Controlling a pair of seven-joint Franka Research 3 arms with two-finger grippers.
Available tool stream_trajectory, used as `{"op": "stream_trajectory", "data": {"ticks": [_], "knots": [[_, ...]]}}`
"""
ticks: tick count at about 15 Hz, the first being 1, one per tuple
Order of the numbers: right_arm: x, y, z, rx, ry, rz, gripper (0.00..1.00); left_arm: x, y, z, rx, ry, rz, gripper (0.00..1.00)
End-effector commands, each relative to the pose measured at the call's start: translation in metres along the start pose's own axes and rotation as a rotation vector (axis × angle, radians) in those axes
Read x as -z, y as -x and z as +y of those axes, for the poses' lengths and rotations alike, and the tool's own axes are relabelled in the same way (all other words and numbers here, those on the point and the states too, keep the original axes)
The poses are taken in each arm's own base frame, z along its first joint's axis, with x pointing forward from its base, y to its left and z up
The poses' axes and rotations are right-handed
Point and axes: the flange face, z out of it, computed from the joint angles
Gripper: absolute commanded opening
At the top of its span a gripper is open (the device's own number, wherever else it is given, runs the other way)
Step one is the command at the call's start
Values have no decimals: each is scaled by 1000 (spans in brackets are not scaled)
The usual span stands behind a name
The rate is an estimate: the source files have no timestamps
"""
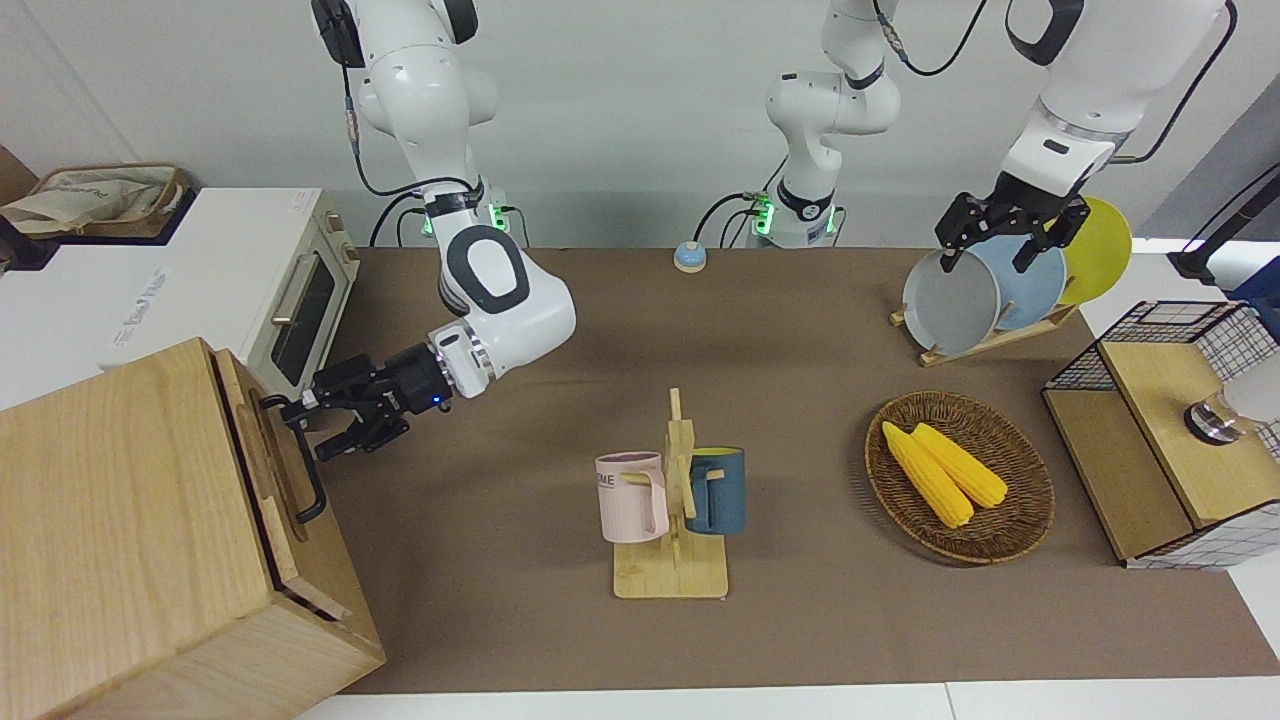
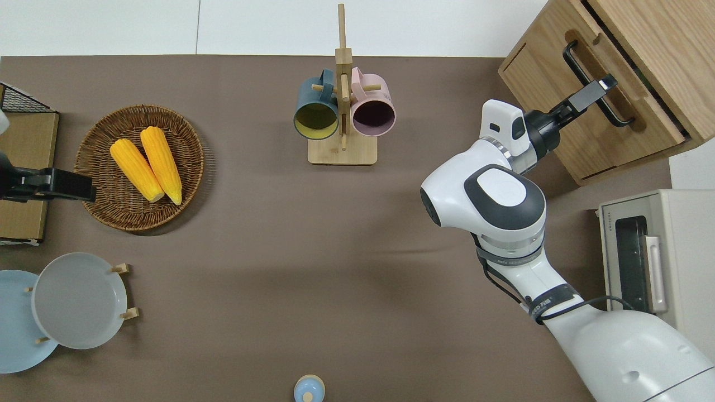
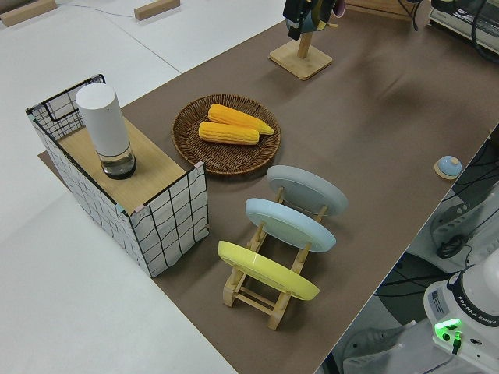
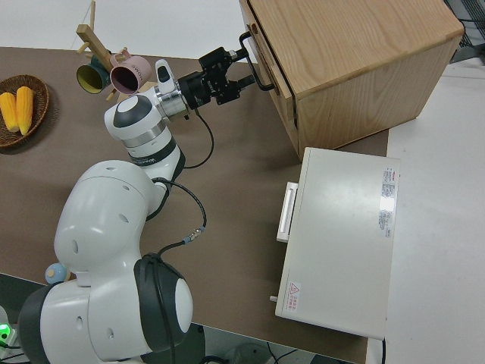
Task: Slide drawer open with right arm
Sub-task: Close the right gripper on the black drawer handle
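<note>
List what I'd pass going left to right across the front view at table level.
Wooden cabinet → right gripper at the drawer handle → mug stand → corn basket → wire shelf unit.

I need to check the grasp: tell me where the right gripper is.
The right gripper is at the drawer's black handle, at the right arm's end of the table, on the wooden cabinet beside the toaster oven.
</note>
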Motion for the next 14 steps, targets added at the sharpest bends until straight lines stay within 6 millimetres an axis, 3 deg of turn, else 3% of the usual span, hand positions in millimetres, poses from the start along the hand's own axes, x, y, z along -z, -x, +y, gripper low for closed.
{"op": "stream_trajectory", "data": {"ticks": [1, 3, 6, 9, 12, 14], "knots": [[-6, 1, -3, -28, 2, 50, 975, 2, -4, 0, -8, -14, 7, 998], [-6, 0, -3, -29, 0, 53, 958, 2, -4, 0, -8, -16, 7, 995], [-7, 0, -3, -27, 1, 52, 793, 2, -4, 0, -8, -14, 7, 998], [-6, 0, -3, -23, 1, 54, 543, 2, -4, 0, -8, -14, 7, 998], [-4, -1, -3, -13, 1, 57, 229, 2, -4, 0, -8, -16, 7, 995], [-1, -2, -2, -11, 3, 58, 111, 2, -4, 0, -8, -14, 7, 995]]}}
